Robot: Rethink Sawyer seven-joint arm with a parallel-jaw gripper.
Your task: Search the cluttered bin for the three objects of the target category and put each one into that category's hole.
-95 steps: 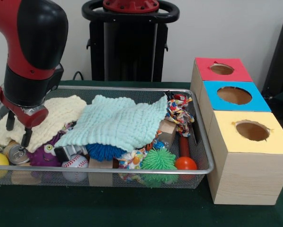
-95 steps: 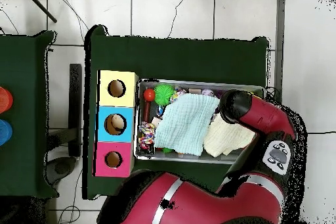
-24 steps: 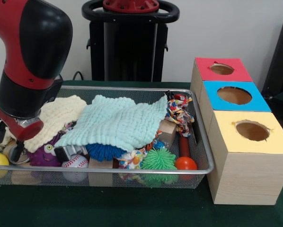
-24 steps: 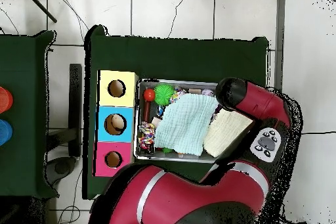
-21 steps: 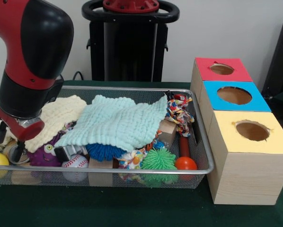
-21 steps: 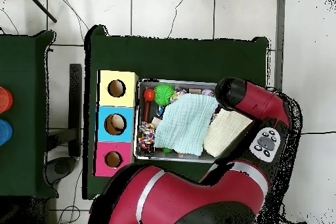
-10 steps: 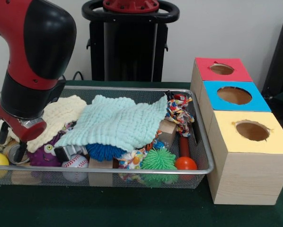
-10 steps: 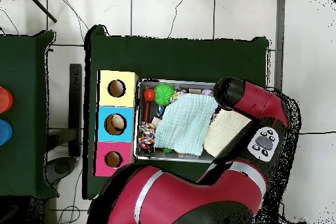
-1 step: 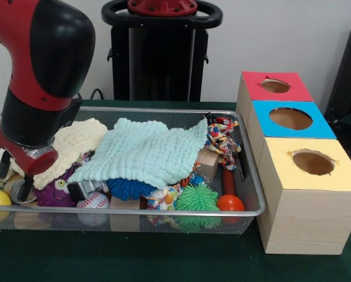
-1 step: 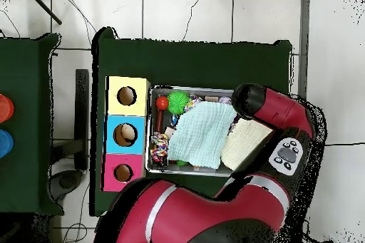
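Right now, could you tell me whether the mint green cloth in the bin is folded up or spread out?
Spread out: the mint green cloth lies open and flat across the clutter in the wire bin, partly covering the blue spiky ball.

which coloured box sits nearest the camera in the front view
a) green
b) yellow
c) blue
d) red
b) The yellow box stands at the front of the row, with the blue box behind it and the red box farthest back.

A plain pale wall (image 9: 269, 35) is standing behind the green-covered table (image 9: 164, 258). White floor tiles (image 10: 185, 12) are showing around it, with thin cables (image 10: 192, 13) trailing across them.
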